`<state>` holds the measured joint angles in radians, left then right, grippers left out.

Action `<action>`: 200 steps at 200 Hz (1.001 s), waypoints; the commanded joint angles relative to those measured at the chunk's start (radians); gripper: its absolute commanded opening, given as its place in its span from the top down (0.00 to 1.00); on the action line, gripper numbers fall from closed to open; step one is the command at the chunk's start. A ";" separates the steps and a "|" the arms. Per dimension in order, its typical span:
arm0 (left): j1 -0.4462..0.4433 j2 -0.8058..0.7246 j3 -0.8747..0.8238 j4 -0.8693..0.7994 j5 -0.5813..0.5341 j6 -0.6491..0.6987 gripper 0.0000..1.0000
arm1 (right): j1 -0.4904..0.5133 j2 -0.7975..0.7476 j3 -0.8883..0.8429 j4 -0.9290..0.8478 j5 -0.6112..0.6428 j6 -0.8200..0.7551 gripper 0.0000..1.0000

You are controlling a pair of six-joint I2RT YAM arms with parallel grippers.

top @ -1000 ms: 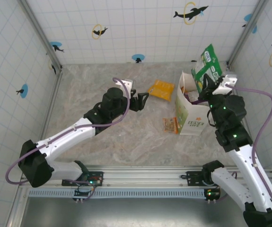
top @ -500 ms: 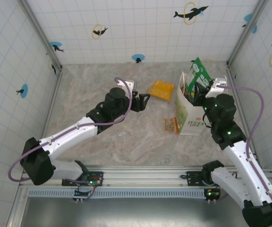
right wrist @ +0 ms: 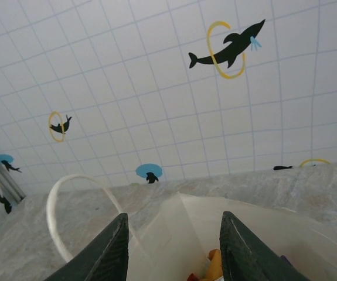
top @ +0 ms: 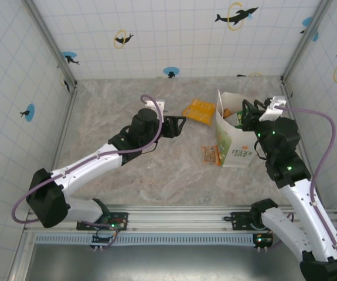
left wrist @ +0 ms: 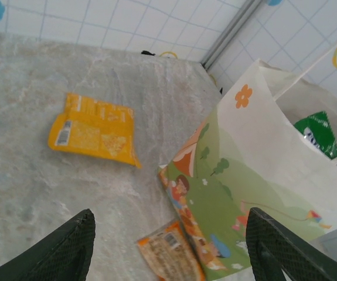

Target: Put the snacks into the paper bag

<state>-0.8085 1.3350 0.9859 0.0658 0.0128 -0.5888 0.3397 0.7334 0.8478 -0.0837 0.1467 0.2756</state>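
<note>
White paper bag point(top: 238, 149) stands upright on the bench point(top: 115, 99) in the top view, right gripper point(top: 245, 112) above its mouth, left gripper point(top: 179, 124) parted and empty near the yellow-orange packet point(top: 200, 111), best pinched by one edge. Left wrist view: green packet point(left wrist: 317, 133) lies inside the bag; orange packet point(left wrist: 169, 257) at its base is cut off. Right wrist view: jaws parted, nothing held, bag contents mostly hidden.

Lab test cell, dolphin-print tiled walls point(top: 174, 35), marble-look tabletop point(top: 156, 170), aluminium rail point(top: 180, 219)

Green packet point(left wrist: 316, 133) half hidden inside paper bag point(left wrist: 256, 170); orange packet point(left wrist: 169, 257) cropped below.
</note>
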 commanded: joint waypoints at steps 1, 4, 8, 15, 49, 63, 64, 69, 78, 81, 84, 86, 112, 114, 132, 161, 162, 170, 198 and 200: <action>0.003 0.038 -0.053 0.015 0.031 -0.192 0.32 | -0.003 -0.026 0.021 -0.026 -0.064 0.045 0.56; 0.003 0.044 -0.060 0.020 0.033 -0.208 0.33 | -0.003 -0.029 0.018 -0.026 -0.073 0.049 0.56; 0.004 0.051 -0.065 0.028 0.033 -0.229 0.33 | -0.003 -0.034 0.014 -0.027 -0.084 0.052 0.56; 0.004 0.067 -0.070 0.042 0.034 -0.257 0.33 | -0.004 -0.039 0.004 -0.025 -0.104 0.055 0.56; 0.028 0.161 -0.048 0.141 0.070 -0.297 0.35 | -0.003 -0.058 -0.026 -0.001 -0.170 0.039 0.56; 0.062 0.208 -0.020 0.165 0.108 -0.343 0.35 | -0.002 -0.064 -0.032 0.016 -0.173 0.042 0.56; 0.064 0.212 -0.019 0.167 0.110 -0.348 0.35 | -0.003 -0.064 -0.032 0.018 -0.173 0.043 0.56; 0.077 0.228 -0.017 0.179 0.122 -0.371 0.35 | -0.004 -0.069 -0.036 0.025 -0.174 0.045 0.56; 0.100 0.254 -0.022 0.215 0.138 -0.417 0.36 | -0.003 -0.076 -0.042 0.035 -0.175 0.046 0.56; 0.108 0.261 -0.027 0.228 0.143 -0.438 0.36 | -0.004 -0.077 -0.044 0.039 -0.175 0.047 0.56; 0.115 0.269 -0.032 0.245 0.147 -0.454 0.37 | -0.004 -0.078 -0.047 0.042 -0.175 0.047 0.56; 0.120 0.274 -0.036 0.255 0.150 -0.467 0.37 | -0.004 -0.080 -0.049 0.045 -0.174 0.048 0.56; 0.170 0.360 -0.041 0.352 0.181 -0.556 0.39 | -0.002 -0.089 -0.074 0.067 -0.184 0.053 0.56; 0.173 0.368 -0.037 0.354 0.184 -0.556 0.40 | -0.002 -0.090 -0.076 0.070 -0.186 0.053 0.56; 0.191 0.451 0.035 0.350 0.220 -0.560 0.40 | -0.003 -0.085 -0.079 0.076 -0.198 0.050 0.56; 0.199 0.577 0.147 0.345 0.248 -0.568 0.43 | -0.003 -0.081 -0.079 0.082 -0.212 0.040 0.56; 0.199 0.582 0.150 0.345 0.249 -0.568 0.43 | -0.004 -0.081 -0.079 0.082 -0.212 0.040 0.56; 0.200 0.616 0.183 0.343 0.253 -0.568 0.44 | -0.002 -0.081 -0.079 0.083 -0.213 0.038 0.56; 0.201 0.715 0.283 0.297 0.233 -0.566 0.44 | -0.002 -0.077 -0.063 0.068 -0.214 0.021 0.56; 0.201 0.721 0.289 0.294 0.231 -0.565 0.44 | -0.003 -0.078 -0.061 0.065 -0.215 0.019 0.56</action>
<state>-0.6136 1.9903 1.1942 0.3752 0.2375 -1.1362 0.3393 0.6563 0.7830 -0.0498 -0.0555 0.3161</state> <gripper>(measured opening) 0.557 0.437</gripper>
